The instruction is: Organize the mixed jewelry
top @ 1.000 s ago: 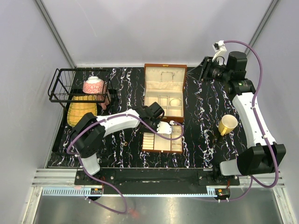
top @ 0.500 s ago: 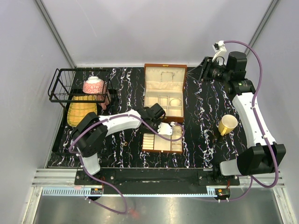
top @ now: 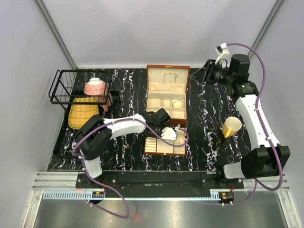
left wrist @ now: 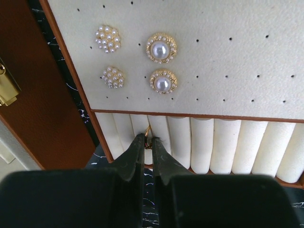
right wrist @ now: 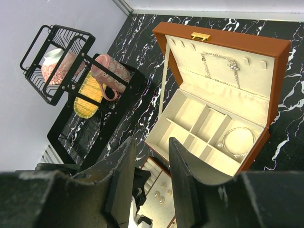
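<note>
My left gripper [left wrist: 147, 142] is shut on a small gold ring [left wrist: 148, 134], its tips pressed at the cream ring rolls [left wrist: 204, 145] of a small tray [top: 176, 148]. Two gold-rimmed pearl studs [left wrist: 160, 49] and two pearl clusters [left wrist: 108, 38] sit on the tray's pad. In the top view the left gripper [top: 167, 134] is over this tray, just in front of the open brown box [top: 167, 71]. The box holds a pale bangle [right wrist: 239, 141] and a fine chain [right wrist: 218, 61] in its lid. My right gripper [right wrist: 152, 147] is open and empty, raised at the back right [top: 209, 71].
A black wire rack [top: 61, 88] at the back left holds a pink-and-white bowl [top: 95, 87]; a yellow woven mat [top: 83, 114] and a pink mug [top: 108, 100] are by it. A yellow cup [top: 232, 126] stands at the right. A tiny metallic piece [top: 126, 146] lies left of the tray.
My left gripper has shifted slightly nearer and to the right over the small tray. The right arm has not moved.
</note>
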You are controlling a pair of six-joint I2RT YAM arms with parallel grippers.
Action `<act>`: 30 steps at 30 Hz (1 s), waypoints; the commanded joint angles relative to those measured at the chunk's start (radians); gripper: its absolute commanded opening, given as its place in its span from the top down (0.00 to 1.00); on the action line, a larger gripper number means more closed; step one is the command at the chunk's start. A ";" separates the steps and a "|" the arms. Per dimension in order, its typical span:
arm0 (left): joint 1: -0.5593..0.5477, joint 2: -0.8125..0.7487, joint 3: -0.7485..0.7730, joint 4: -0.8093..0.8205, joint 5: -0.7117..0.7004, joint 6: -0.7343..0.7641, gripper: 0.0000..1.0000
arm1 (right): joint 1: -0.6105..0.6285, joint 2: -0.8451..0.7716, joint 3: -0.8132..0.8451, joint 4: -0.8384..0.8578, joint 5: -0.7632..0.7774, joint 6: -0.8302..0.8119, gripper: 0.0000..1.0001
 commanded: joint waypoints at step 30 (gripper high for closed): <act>-0.021 -0.178 0.083 -0.100 -0.092 -0.027 0.52 | -0.009 -0.071 -0.017 0.039 -0.002 0.004 0.59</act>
